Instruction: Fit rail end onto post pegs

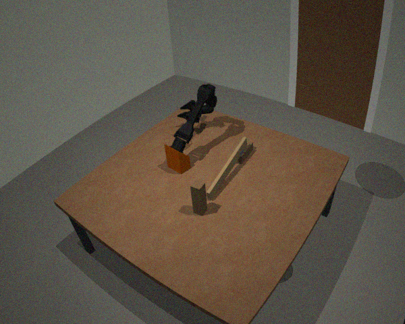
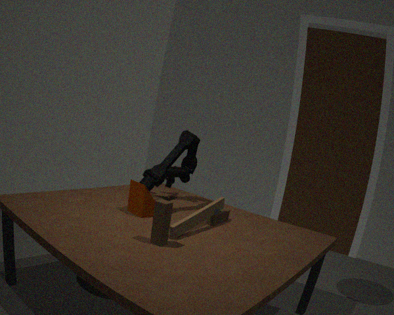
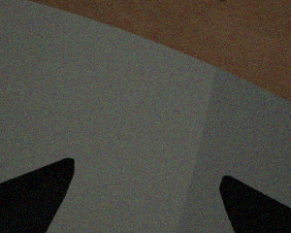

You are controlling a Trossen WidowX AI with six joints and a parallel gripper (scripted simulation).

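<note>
The long pale rail (image 1: pixel 227 165) (image 2: pixel 194 217) slopes. Its far end is raised at the low footboard block (image 1: pixel 245 155) (image 2: pixel 219 218), and its near end is down on the table beside the short post (image 1: pixel 198 201) (image 2: pixel 161 222). The post stands upright. Its pegs and the holes in the rail's end cannot be made out, and the bracket is too dark to see clearly. My gripper (image 1: pixel 180 111) (image 3: pixel 149 175) is open and empty, at the table's back left, well away from the rail. In the exterior view it is small and dark, behind the arm.
An orange block (image 1: pixel 177 160) (image 2: pixel 140 202) stands in front of the arm's base, to the left of the rail. The table (image 1: pixel 143 216) (image 2: pixel 207 268) carries everything. Its edge crosses the top of the wrist view, with grey surfaces beyond it.
</note>
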